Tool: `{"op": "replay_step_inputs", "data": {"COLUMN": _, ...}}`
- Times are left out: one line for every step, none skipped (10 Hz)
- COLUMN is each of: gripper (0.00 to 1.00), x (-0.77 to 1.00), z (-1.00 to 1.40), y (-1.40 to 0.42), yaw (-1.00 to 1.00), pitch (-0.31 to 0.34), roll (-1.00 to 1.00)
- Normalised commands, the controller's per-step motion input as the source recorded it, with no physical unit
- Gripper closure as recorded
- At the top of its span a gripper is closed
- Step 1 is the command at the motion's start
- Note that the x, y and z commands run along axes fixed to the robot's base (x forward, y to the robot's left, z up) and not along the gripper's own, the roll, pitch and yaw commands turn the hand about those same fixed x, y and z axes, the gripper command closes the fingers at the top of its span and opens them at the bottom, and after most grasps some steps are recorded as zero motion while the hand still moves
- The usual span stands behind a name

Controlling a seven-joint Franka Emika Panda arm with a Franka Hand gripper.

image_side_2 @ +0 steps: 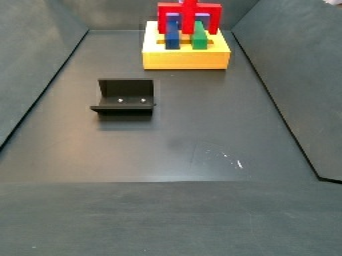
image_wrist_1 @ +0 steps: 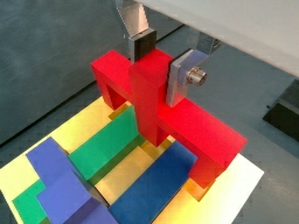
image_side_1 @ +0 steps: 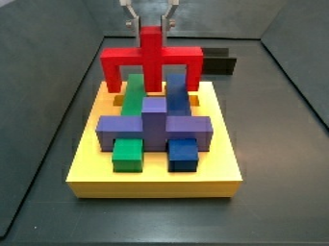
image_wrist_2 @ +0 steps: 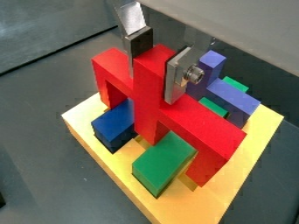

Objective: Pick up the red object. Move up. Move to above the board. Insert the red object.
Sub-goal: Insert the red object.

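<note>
Large yellow board (image_side_1: 154, 178) lying flat on the dark floor (image_side_2: 174, 140), far end of the enclosure in a side view. Holding in its slots a long green block (image_side_1: 129, 154), a long blue block (image_side_1: 184, 154) and a purple cross-shaped piece (image_side_1: 154, 125) at the near end.

Standing over the board's far end: the red object (image_side_1: 152, 58), bright red, a crossbar with two short legs pointing down and a central post rising above it. Legs above the board's top near the slots, not yet in them.

Clamped on the upright post: pincer (image_wrist_1: 162, 58), silver fingers (image_wrist_1: 184, 77) pressed against opposite faces in both wrist views.

Dark L-shaped fixture (image_side_2: 126, 97) well apart from the board, mid-floor.
</note>
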Motion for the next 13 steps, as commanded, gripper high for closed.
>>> {"op": "replay_step_inputs", "data": {"gripper": 1.0, "x": 0.2, "z": 0.0, "y": 0.0, "yaw": -0.05, "pitch": 0.12, "roll": 0.06}}
{"op": "replay_step_inputs", "data": {"gripper": 1.0, "x": 0.13, "z": 0.0, "y": 0.01, "yaw": -0.06, "pitch": 0.13, "roll": 0.03}}
{"op": "replay_step_inputs", "data": {"gripper": 1.0, "x": 0.12, "z": 0.0, "y": 0.0, "yaw": -0.05, "pitch": 0.13, "roll": 0.02}}
{"op": "replay_step_inputs", "data": {"gripper": 1.0, "x": 0.0, "z": 0.0, "y": 0.0, "yaw": -0.05, "pitch": 0.056, "roll": 0.0}}
{"op": "replay_step_inputs", "data": {"gripper": 1.0, "x": 0.01, "z": -0.08, "y": 0.0, "yaw": -0.08, "pitch": 0.034, "roll": 0.0}}
{"op": "replay_step_inputs", "data": {"gripper": 1.0, "x": 0.03, "z": -0.15, "y": 0.0, "yaw": -0.09, "pitch": 0.029, "roll": 0.04}}
{"op": "replay_step_inputs", "data": {"gripper": 1.0, "x": 0.07, "z": -0.15, "y": 0.0, "yaw": -0.09, "pitch": 0.029, "roll": 0.05}}
{"op": "replay_step_inputs", "data": {"gripper": 1.0, "x": 0.02, "z": -0.23, "y": 0.0, "yaw": -0.07, "pitch": 0.004, "roll": 0.05}}
{"op": "replay_step_inputs", "data": {"gripper": 1.0, "x": 0.03, "z": -0.25, "y": 0.0, "yaw": -0.09, "pitch": 0.0, "roll": 0.04}}
{"op": "replay_step_inputs", "data": {"gripper": 1.0, "x": 0.01, "z": -0.3, "y": 0.0, "yaw": -0.08, "pitch": 0.0, "roll": 0.03}}
{"op": "replay_step_inputs", "data": {"gripper": 1.0, "x": 0.09, "z": -0.26, "y": 0.0, "yaw": -0.06, "pitch": 0.0, "roll": 0.06}}
{"op": "replay_step_inputs", "data": {"gripper": 1.0, "x": 0.15, "z": -0.17, "y": 0.0, "yaw": -0.02, "pitch": 0.04, "roll": 0.15}}
{"op": "replay_step_inputs", "data": {"gripper": 1.0, "x": 0.1, "z": -0.11, "y": -0.07, "yaw": 0.0, "pitch": 0.053, "roll": 0.22}}
